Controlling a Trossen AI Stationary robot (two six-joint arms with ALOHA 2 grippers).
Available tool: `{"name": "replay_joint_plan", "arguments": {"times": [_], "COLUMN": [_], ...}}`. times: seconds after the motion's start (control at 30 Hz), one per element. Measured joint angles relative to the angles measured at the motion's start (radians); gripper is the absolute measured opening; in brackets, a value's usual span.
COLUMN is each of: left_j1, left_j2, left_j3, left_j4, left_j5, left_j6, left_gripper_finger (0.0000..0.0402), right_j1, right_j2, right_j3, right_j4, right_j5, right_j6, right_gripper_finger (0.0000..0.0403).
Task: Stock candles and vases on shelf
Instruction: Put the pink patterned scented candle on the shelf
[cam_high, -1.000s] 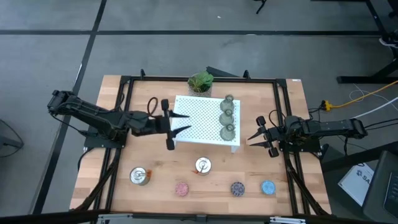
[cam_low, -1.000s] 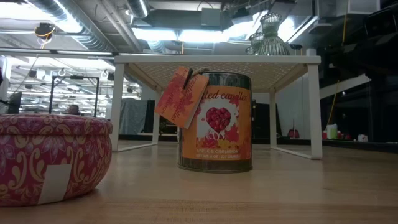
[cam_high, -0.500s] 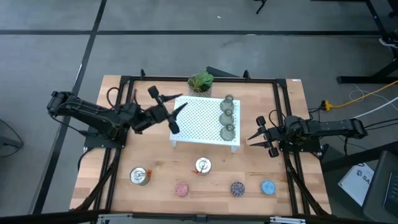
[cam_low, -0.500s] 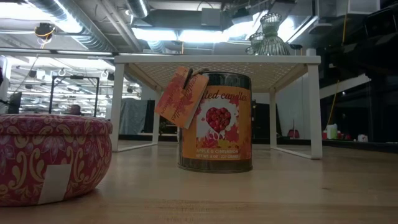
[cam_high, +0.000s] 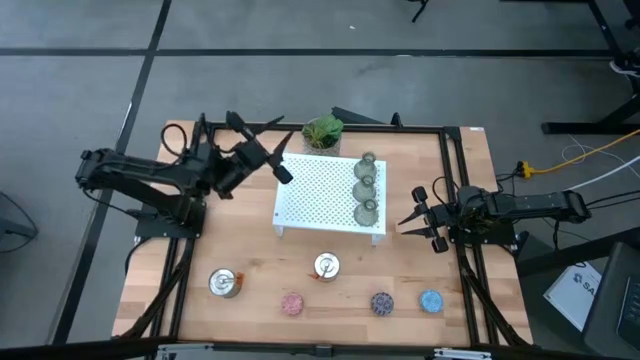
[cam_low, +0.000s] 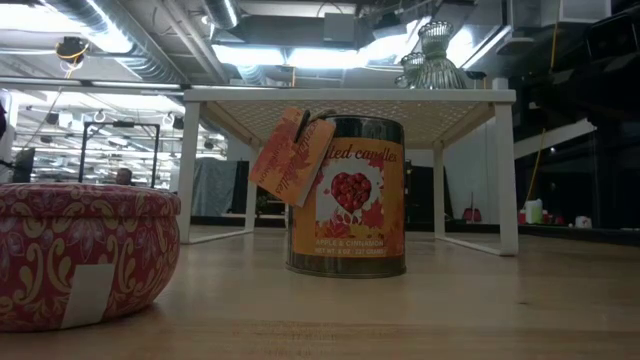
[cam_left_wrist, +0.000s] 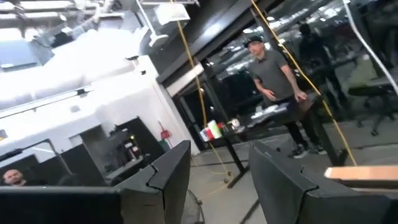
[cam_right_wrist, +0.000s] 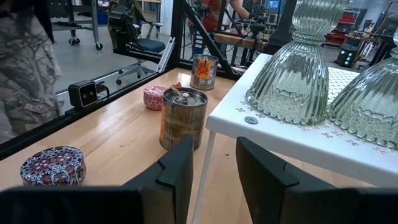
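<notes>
The white perforated shelf (cam_high: 325, 190) stands mid-table on its short legs. Three vases (cam_high: 367, 184) stand in a row on its right side; in the right wrist view they show as ribbed glass (cam_right_wrist: 308, 62). Candles rest on the wood along the near edge: two silver tins (cam_high: 225, 283) (cam_high: 326, 266), a pink one (cam_high: 292, 303), a dark blue one (cam_high: 382, 302) and a light blue one (cam_high: 431, 300). My left gripper (cam_high: 281, 148) hangs open and empty above the shelf's far left corner. My right gripper (cam_high: 408, 225) stands open and empty by the shelf's right end.
A leafy potted plant (cam_high: 322, 132) stands behind the shelf at the far edge. A black frame (cam_high: 200, 130) runs around the tabletop. Bare wood lies between shelf and candles. A person (cam_left_wrist: 273, 68) stands in the room beyond, seen in the left wrist view.
My left gripper has risen from the shelf's left edge and swung toward the table's far edge, tipping upward as it went. It has stayed open and empty. The shelf, vases and candles have kept their places.
</notes>
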Motion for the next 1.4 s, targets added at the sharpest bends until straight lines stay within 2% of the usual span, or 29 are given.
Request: {"name": "replay_joint_plan", "arguments": {"times": [0.23, 0.57, 0.73, 0.97, 1.13, 1.3, 1.4], "left_j1": [-0.023, -0.016, -0.029, -0.125, -0.169, -0.176, -0.177], "left_j2": [0.000, 0.000, 0.000, 0.000, 0.006, 0.009, 0.019], "left_j3": [0.078, 0.082, 0.082, 0.082, 0.083, 0.083, 0.083], "left_j4": [-0.300, -0.450, -0.502, -0.608, -0.625, -0.746, -0.764], "left_j5": [-0.015, 0.023, 0.133, 0.254, 0.354, 0.554, 0.619], "left_j6": [-0.202, -0.381, -0.392, -0.437, -0.657, -0.861, -0.970], "left_gripper_finger": [0.0160, 0.0159, 0.0159, 0.0159, 0.0159, 0.0159, 0.0159], "right_j1": [0.000, 0.000, 0.000, 0.000, 0.000, 0.000, 0.000], "right_j2": [0.000, 0.000, 0.000, 0.000, 0.000, 0.000, 0.000], "right_j3": [0.000, 0.000, 0.000, 0.000, 0.000, 0.000, 0.000], "right_j4": [0.000, 0.000, 0.000, 0.000, 0.000, 0.000, 0.000], "right_j5": [0.000, 0.000, 0.000, 0.000, 0.000, 0.000, 0.000], "right_j6": [0.000, 0.000, 0.000, 0.000, 0.000, 0.000, 0.000], "right_gripper_finger": [0.0124, 0.0124, 0.0124, 0.0124, 0.0124, 0.0124, 0.0124]}}
